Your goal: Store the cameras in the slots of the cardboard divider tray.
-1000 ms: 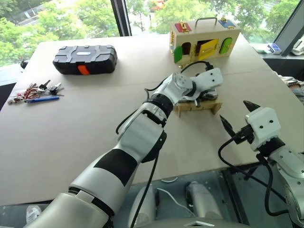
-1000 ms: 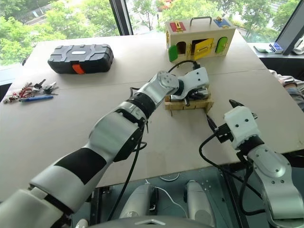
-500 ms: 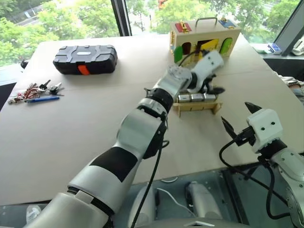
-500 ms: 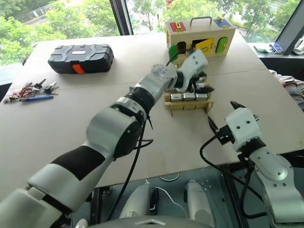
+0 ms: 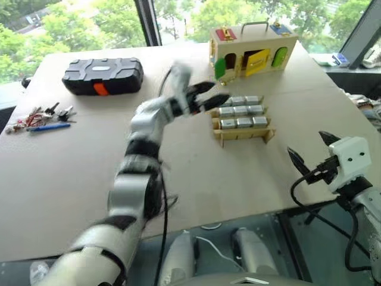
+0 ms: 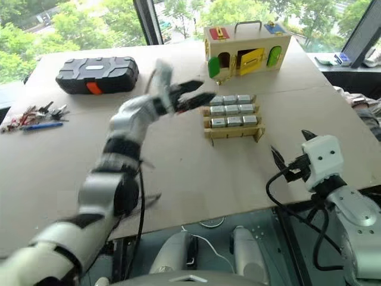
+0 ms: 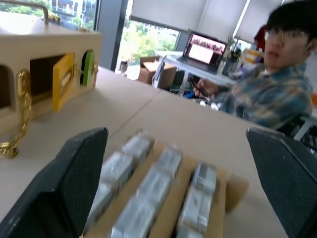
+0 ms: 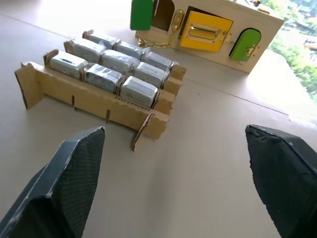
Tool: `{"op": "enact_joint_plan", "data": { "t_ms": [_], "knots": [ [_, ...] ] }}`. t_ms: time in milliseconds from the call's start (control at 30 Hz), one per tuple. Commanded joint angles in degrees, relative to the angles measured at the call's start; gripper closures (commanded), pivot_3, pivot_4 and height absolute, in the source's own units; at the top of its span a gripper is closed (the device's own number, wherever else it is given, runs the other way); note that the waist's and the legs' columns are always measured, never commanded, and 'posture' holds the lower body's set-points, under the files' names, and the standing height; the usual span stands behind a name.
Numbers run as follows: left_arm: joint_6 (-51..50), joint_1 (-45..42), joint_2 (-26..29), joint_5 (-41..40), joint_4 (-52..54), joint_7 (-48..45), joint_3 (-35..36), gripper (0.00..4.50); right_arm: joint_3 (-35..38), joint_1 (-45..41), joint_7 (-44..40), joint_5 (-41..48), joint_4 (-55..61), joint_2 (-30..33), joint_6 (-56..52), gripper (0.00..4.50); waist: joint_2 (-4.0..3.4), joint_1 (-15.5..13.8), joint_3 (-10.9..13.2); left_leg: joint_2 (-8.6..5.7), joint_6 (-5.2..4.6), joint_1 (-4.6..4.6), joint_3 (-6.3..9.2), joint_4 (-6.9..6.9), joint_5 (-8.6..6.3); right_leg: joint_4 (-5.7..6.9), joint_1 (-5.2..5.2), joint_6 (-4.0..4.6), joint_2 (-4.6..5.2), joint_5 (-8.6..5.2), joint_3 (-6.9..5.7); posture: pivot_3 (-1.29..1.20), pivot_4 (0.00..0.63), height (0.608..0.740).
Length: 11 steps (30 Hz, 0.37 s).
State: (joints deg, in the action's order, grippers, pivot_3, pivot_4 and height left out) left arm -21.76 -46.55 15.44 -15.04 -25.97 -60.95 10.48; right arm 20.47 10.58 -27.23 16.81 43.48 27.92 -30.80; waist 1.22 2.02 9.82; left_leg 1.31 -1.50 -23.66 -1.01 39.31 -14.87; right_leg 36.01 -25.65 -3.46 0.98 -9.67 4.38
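The cardboard divider tray (image 5: 245, 134) stands on the table in front of the wooden box. Several silver-grey cameras (image 5: 240, 111) sit in its slots in three rows, also seen as cameras (image 8: 106, 65) in the tray (image 8: 94, 101) of the right wrist view. My left gripper (image 5: 215, 94) hovers just left of the tray's far corner, open and empty, its fingers (image 7: 74, 183) framing the cameras (image 7: 153, 181). My right gripper (image 5: 309, 148) is open and empty near the table's front right edge, apart from the tray.
A wooden box with coloured doors (image 5: 250, 50) stands behind the tray. A black case (image 5: 104, 74) and a bunch of keys with a blue pen (image 5: 38, 116) lie far left. A person (image 7: 277, 89) sits beyond the table by a laptop.
My left gripper opened, lifted off the tray and drew back to the left, leaving the cameras uncovered in their slots. The right gripper shifted slightly to the right.
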Motion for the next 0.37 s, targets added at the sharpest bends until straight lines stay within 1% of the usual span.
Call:
{"op": "enact_joint_plan", "data": {
  "t_ms": [33, 67, 167, 200, 267, 333, 367],
  "knots": [
    [-10.23, 16.55, 5.40, -4.85, 29.84, 3.42, 0.21, 0.02, 6.20, 1.25, -5.83, 5.29, -2.02, 3.05, 2.46, 0.00, 0.04, 0.19, 0.01, 0.02, 0.00, -0.08, 0.05, 0.00, 0.00, -0.10, -0.04, 0.00, 0.00, 0.01, -0.08, 0.00, 0.150, 0.740],
    [-11.64, 19.80, 6.35, -5.65, 34.09, 4.50, 0.20, 0.02, 7.16, 1.70, -6.82, 6.08, -2.74, 3.74, 2.82, 0.00, 0.05, 0.03, 0.02, 0.09, 0.00, -0.03, 0.09, 0.00, 0.00, -0.04, -0.01, 0.01, 0.05, 0.00, -0.08, 0.00, 0.150, 0.740],
    [-16.74, 33.17, 9.99, -9.38, 45.49, 7.27, 5.08, 0.02, 10.75, 3.56, -10.54, 8.14, -4.99, 6.83, 3.24, 0.00, 0.07, -1.16, -0.01, 0.08, 0.00, -0.05, 0.09, 0.09, 0.00, -0.08, 0.05, 0.00, 0.12, -0.01, -0.22, 0.00, 0.150, 0.740],
    [-17.80, 36.11, 10.72, -10.47, 47.91, 8.29, 6.36, 0.02, 11.65, 4.06, -11.47, 8.61, -5.51, 7.67, 3.42, 0.00, 0.07, -1.25, -0.02, 0.08, 0.00, 0.00, 0.05, 0.14, 0.01, -0.08, 0.11, 0.11, 0.13, -0.09, -0.20, 0.00, 0.150, 0.740],
    [-18.03, 39.80, 11.73, -11.56, 50.60, 9.97, 7.44, 0.02, 12.86, 4.69, -12.38, 9.70, -6.34, 8.80, 3.31, 0.00, 0.11, -1.36, 0.01, 0.10, 0.00, 0.36, -0.04, 0.15, 0.02, -0.08, 0.41, -0.01, 0.13, -0.29, -0.16, 0.00, 0.150, 0.740],
    [-18.94, 43.00, 12.12, -13.45, 53.16, 11.76, 8.89, 0.02, 13.23, 5.08, -13.44, 10.08, -7.04, 10.10, 3.44, 0.00, 0.16, -1.25, -0.01, 0.11, 0.01, 1.02, -0.01, 0.15, 0.01, -0.12, 1.00, -0.02, 0.13, -0.32, -0.21, 0.00, 0.150, 0.740],
    [-19.00, 44.21, 12.04, -13.98, 54.30, 12.78, 9.36, 0.02, 13.28, 4.99, -13.78, 10.15, -7.46, 10.59, 3.55, 0.00, 0.16, -1.25, -0.01, 0.18, 0.02, 1.06, -0.03, 0.15, 0.01, -0.14, 1.00, -0.01, 0.13, -0.31, -0.20, 0.00, 0.150, 0.740]
  ]
}}
